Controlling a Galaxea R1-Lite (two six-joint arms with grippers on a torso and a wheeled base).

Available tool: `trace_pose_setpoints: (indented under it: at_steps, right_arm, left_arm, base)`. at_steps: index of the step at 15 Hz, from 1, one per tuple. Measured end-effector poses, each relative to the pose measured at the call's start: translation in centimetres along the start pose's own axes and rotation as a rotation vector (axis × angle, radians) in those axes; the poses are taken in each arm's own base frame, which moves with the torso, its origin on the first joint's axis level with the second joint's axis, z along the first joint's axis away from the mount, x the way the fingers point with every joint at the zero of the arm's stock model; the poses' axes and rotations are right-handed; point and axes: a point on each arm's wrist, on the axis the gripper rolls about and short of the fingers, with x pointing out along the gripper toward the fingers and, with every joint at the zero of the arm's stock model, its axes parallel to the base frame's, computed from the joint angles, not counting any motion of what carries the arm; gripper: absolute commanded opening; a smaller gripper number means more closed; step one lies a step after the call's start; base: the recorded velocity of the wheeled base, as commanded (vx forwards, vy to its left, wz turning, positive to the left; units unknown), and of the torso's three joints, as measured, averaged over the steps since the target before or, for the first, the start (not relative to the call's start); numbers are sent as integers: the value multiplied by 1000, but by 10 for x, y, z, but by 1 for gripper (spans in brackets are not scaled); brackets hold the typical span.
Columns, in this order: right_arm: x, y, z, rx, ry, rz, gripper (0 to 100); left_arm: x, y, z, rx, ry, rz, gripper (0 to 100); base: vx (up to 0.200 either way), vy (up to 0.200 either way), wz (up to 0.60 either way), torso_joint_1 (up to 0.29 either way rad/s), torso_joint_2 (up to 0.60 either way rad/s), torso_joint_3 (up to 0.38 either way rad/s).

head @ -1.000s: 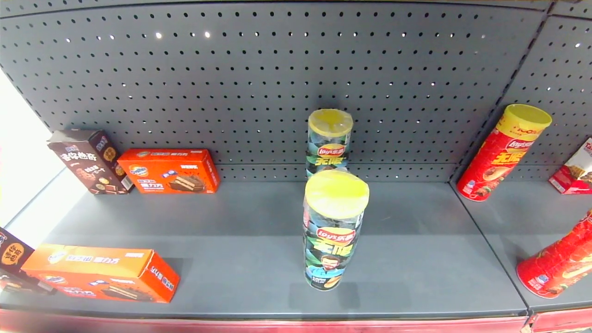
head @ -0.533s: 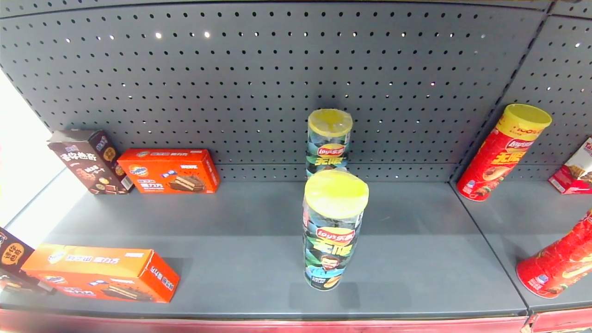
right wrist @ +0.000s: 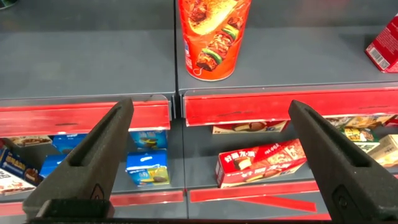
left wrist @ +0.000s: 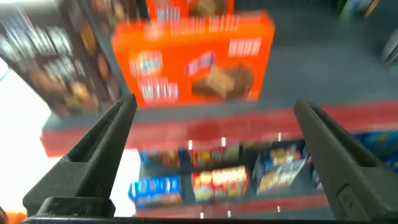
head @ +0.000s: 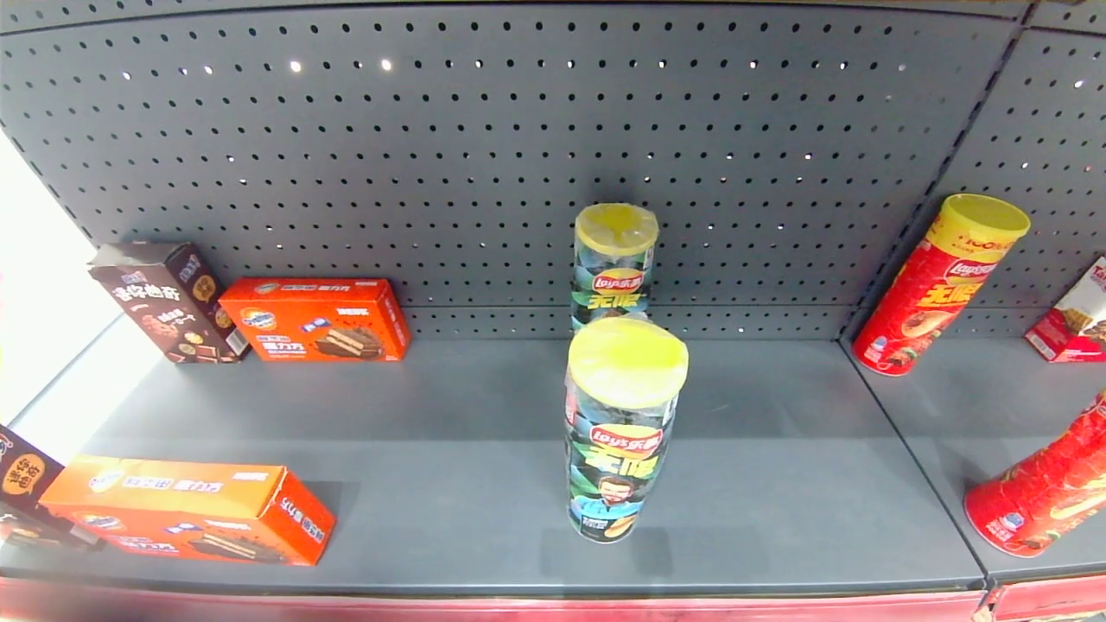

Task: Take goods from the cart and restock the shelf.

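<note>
Closest in, the left gripper (left wrist: 214, 106) hangs with its fingers spread wide and nothing between them, facing the shelf's front edge, and the right gripper (right wrist: 211, 107) is just as released and empty. So no goods are in hand right now. On the shelf (head: 432, 466), the front row has an orange box (head: 186, 510), a green can (head: 624, 432) standing upright, and a red can (head: 1041, 492) in the right bay. Further back, a second green can (head: 613, 259) stands right behind the first, with another orange box (head: 315, 318) and a brown box (head: 164, 298) to the left. Plenty of bare shelf between them; I'd call it partly stocked, with another fetch from the cart due
</note>
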Motion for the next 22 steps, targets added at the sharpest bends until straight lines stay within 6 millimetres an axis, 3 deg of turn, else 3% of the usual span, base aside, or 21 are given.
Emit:
trace_pose_setpoints:
  at_steps: [3, 5, 7, 10, 13, 18, 22]
  right_arm:
    - [0, 0, 0, 0, 0, 0, 100]
    - [0, 0, 0, 0, 0, 0, 100]
    - [0, 0, 0, -1, 0, 0, 100]
    - [0, 0, 0, -1, 0, -1, 100]
    - [0, 0, 0, -1, 0, 0, 100]
    - [0, 0, 0, 0, 0, -1, 100]
    - [0, 0, 0, 0, 0, 0, 100]
  left_arm:
    - [18, 5, 70, 46, 19, -121, 100]
    - [56, 5, 102, 96, 112, -236, 100]
    - [95, -3, 115, 127, 209, -378, 100]
    - [142, -35, 110, 189, 348, -567, 100]
    - [172, -65, 93, 240, 450, -663, 100]
    - [231, -109, 63, 298, 446, -691, 100]
    - [257, -129, 44, 329, 492, -648, 100]
  base:
    - [0, 0, 0, 0, 0, 0]
    - [0, 0, 0, 0, 0, 0]
    - [0, 0, 0, 0, 0, 0]
    - [0, 0, 0, 0, 0, 0]
    - [0, 0, 0, 0, 0, 0]
    - [0, 0, 0, 0, 0, 0]
    - [0, 0, 0, 0, 0, 0]
